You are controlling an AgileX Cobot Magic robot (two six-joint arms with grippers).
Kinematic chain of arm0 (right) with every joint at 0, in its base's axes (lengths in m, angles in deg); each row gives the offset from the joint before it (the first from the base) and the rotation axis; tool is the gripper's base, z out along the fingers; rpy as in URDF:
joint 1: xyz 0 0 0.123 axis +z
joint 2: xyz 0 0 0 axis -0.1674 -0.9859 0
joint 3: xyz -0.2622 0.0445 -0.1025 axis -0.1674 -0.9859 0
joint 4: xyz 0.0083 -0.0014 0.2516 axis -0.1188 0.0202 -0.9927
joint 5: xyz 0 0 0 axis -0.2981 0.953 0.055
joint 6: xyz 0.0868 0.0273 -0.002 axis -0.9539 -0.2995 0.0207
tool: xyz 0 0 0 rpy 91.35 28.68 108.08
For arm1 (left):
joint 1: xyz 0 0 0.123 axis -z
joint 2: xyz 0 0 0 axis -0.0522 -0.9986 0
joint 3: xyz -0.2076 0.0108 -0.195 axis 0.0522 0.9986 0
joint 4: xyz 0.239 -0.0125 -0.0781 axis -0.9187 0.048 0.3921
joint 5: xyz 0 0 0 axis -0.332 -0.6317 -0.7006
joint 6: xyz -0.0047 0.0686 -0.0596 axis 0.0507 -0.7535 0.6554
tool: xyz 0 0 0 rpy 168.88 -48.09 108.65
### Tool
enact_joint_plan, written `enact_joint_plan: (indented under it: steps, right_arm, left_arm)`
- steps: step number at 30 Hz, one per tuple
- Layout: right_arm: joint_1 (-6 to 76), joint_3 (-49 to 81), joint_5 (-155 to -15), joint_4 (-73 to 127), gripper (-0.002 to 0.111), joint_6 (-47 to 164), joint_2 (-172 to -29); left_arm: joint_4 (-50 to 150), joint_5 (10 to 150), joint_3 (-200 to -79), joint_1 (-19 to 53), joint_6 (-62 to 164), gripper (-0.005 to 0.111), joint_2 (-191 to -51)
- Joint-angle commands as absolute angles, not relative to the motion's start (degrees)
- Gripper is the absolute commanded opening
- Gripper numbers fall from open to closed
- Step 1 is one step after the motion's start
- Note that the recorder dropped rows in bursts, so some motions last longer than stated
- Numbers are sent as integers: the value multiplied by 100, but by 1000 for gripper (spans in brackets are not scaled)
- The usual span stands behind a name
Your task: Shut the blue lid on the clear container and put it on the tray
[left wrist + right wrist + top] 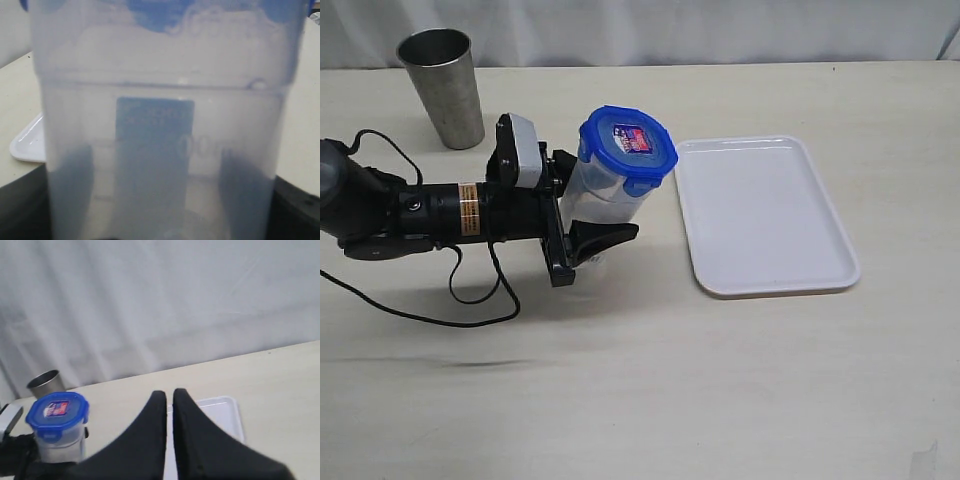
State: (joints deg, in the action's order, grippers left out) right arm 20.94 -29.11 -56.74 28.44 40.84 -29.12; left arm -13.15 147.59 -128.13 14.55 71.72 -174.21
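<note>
- The left gripper (603, 205) reaches in level from the left side of the table (620, 390), its two black fingers (605, 236) pinching the container (605, 195) from either side, low on its body.
- The container stands upright in that grip, just left of the tray (770, 250) and not on it. Whether its base touches the table cannot be told.
- The lid (628, 148) sits on top of the container, sticker (630, 138) facing up; the blue flaps that show hang down along the rim.
- The tray lies flat on the table to the right, nothing on it.
- A steel cup (443, 88) stands upright at the back left, well apart from the container.
- A black cable (470, 300) loops over the table beneath the left arm.
- Left wrist view: the container (160, 125) fills the picture, blurred. The label (154, 150) shows through the wall, dark fingers (75, 195) on both sides of it, the lid (160, 15) above, and a corner of the tray (27, 142) behind.
- The right gripper (169, 394) does not show in the exterior view. Its own camera shows the black fingers pressed together with nothing between them, held high over the table.
- From there the capped container (60, 445), lid (56, 412), cup (45, 382) and tray (227, 410) lie well below, before a pale curtain (160, 305).
</note>
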Motion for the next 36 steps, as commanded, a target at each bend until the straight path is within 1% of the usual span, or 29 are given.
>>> enact_joint_plan:
  steps: [1, 6, 15, 18, 20, 24, 36]
  right_arm:
    - [1562, -2937, -5639, 2896, 4, 4061, -2886]
    - [1343, -3059, -5686, 2937, 4, 4061, -2886]
    - [1230, -4455, -5684, 2962, 4, 4061, -2886]
    - [1230, -4705, -5697, 2937, 4, 4061, -2886]
    - [1230, -4923, -5966, 2928, 4, 4045, -2886]
    - [1230, -4923, -6715, 2928, 4, 4045, -2886]
    - [1230, -4923, -6652, 2928, 4, 4045, -2886]
  left_arm:
    - [-1247, 14993, -12850, 1504, 7158, 0, -17364]
    - [-1260, 14993, -12850, 1504, 7158, 0, -17364]
    - [-1260, 14993, -12850, 1504, 7158, 0, -17364]
    - [-1260, 14993, -12850, 1504, 7158, 0, -17364]
    - [-1260, 14993, -12850, 1504, 7158, 0, -17364]
    - [-1260, 14993, -12850, 1504, 7158, 0, -17364]
    - [-1275, 14993, -12850, 1504, 7179, 0, -17364]
